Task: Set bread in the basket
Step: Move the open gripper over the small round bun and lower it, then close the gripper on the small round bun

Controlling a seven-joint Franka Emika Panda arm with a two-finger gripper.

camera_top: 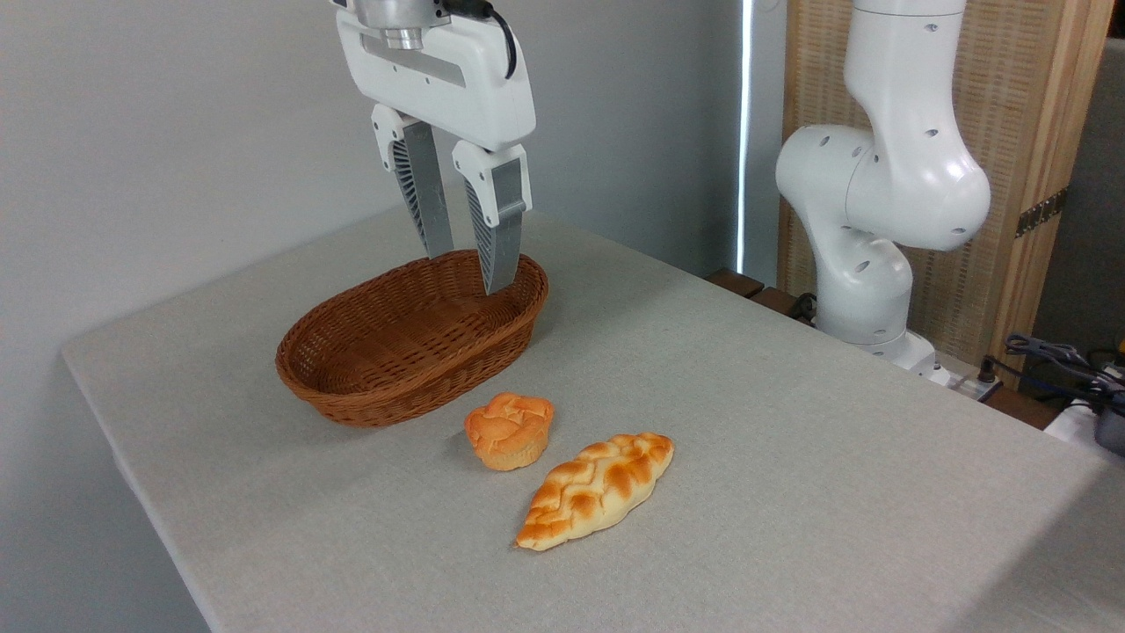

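Hanging over the far end of the basket, my gripper had its fingers fully open and held nothing, tips pointing down near the far rim. The basket itself was empty. The bread sat on the table just in front of the basket's near rim, apart from it, and close beside the braided loaf without clearly touching it. So I judged the job barely begun: I had yet to bring the gripper forward and down over the bun, grasp it, lift it and set it inside. The table wore a plain grey cloth. Behind stood a pale wall, the arm's base, a wooden screen and cables at right.
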